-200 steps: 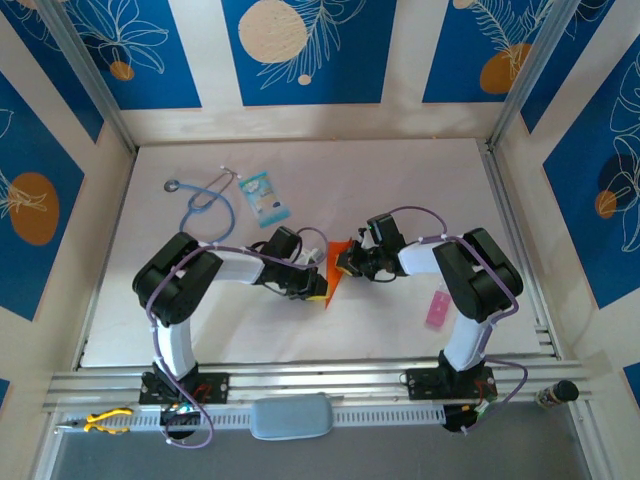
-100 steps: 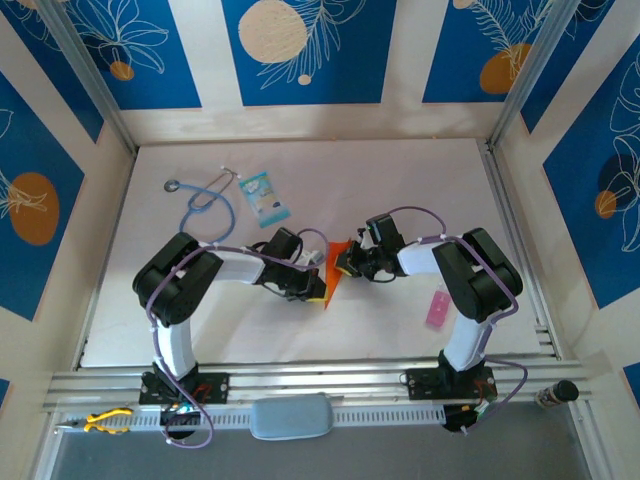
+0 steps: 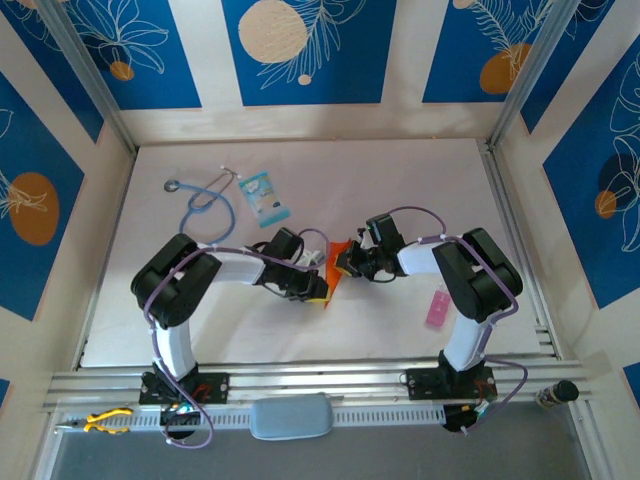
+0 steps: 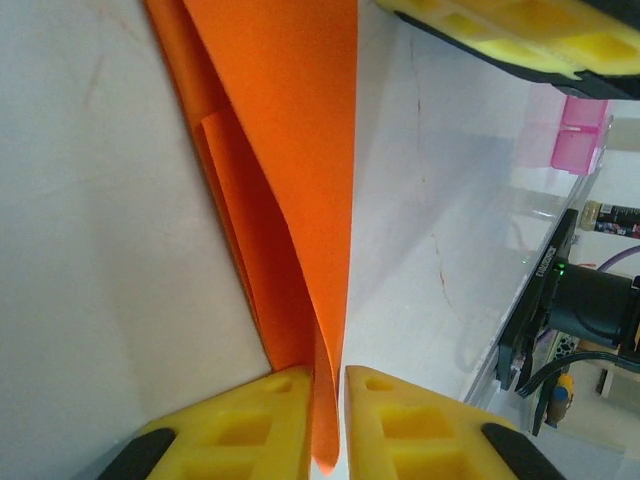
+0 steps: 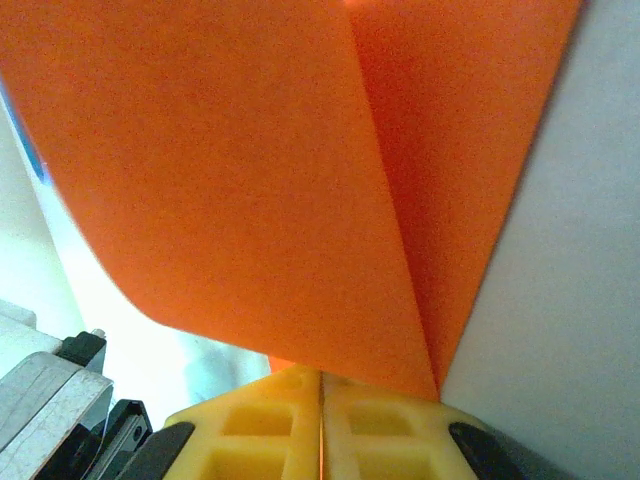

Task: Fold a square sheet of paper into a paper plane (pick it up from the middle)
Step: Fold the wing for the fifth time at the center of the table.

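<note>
White table (image 3: 400,180), blue leaf-print walls. From above: orange paper (image 3: 337,262) mid-table between both arms, partly folded.

Left wrist: left gripper (image 4: 328,400) nearly together, paper edge between the pads.

Right wrist: right gripper (image 5: 321,400) clamped on the paper.

Thin, floppy, probably tears easily; best held by edges.

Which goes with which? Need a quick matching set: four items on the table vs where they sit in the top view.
Items:
1. orange paper
2. pink strip
3. stethoscope
4. light-blue packet

Places:
A. far left of the table
B. by the right arm's base link, near right edge
C. between the two grippers, mid-table
D. just right of the stethoscope

Pairs: 1-C, 2-B, 3-A, 4-D
</note>
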